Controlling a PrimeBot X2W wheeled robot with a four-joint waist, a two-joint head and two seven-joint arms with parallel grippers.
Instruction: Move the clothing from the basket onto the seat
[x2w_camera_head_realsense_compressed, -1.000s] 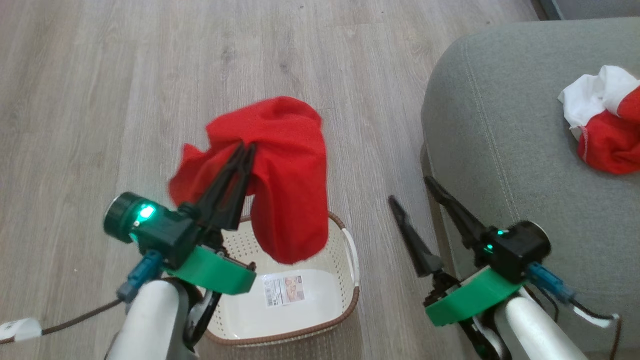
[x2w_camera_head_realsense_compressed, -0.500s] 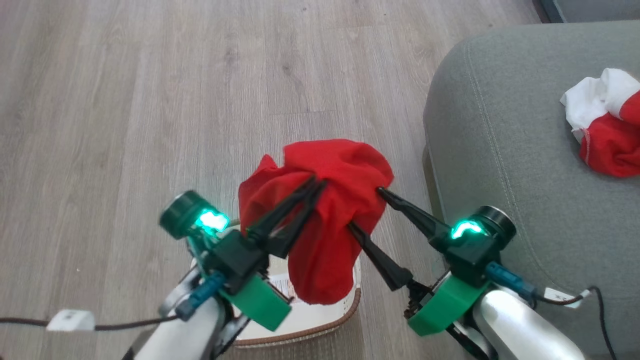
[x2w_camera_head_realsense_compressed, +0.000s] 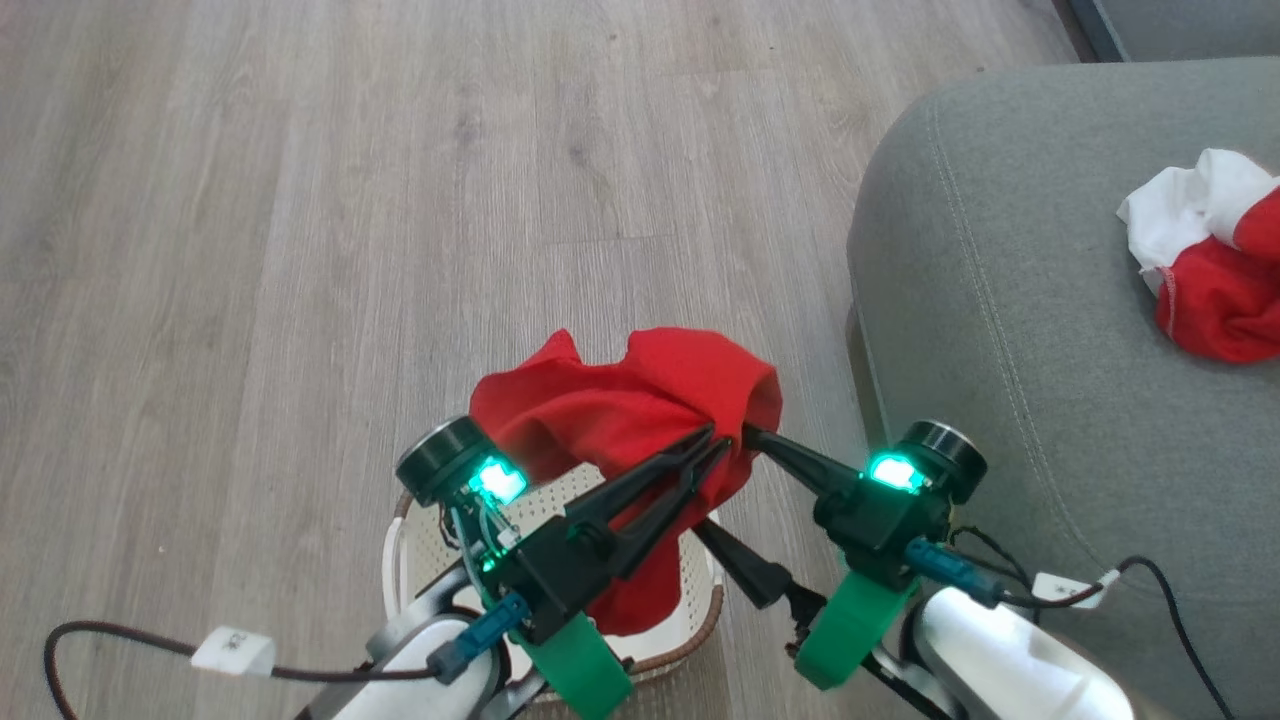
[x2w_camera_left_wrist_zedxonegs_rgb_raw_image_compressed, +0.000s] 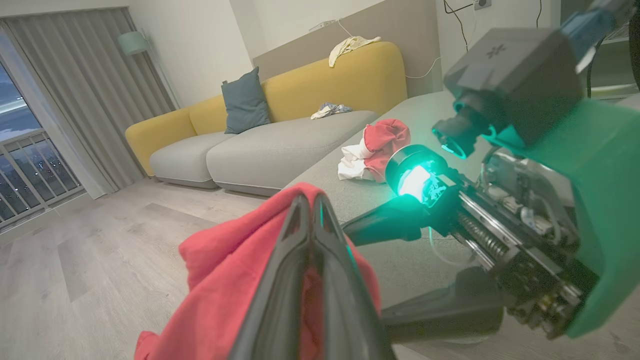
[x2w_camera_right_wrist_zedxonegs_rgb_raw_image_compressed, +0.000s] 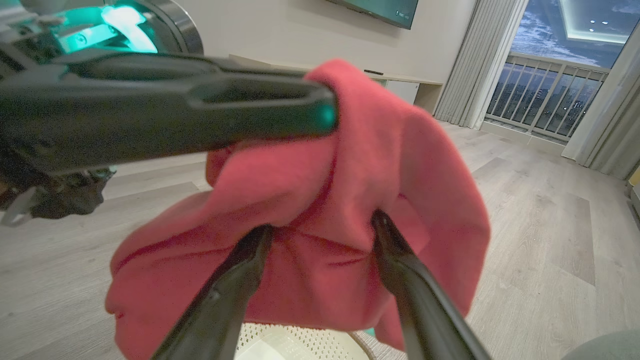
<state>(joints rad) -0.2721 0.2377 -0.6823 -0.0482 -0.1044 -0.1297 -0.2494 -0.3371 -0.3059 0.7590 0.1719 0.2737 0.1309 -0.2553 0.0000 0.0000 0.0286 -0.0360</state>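
**A:** From the head, what's where?

**B:** The left gripper is pinched tight on the red garment. The garment hangs over the basket, clear of the floor. The right gripper stands wide, one finger on each side of the bunch. The seat is off to the right, with a red-and-white garment lying on it.

**A:** Left wrist?

**B:** Both fingers are pressed together, with cloth gathered between and around them. The seat lies beyond.

**A:** Right wrist?

**B:** Its fingers are spread, tips against the fabric but not closed on it. The basket is below.

**A:** How will it handle?

**B:** I'd judge it soft, light and limp, so it will droop and swing. It's best taken at the thick bunch beside the left pinch. A loose edge could slide out.
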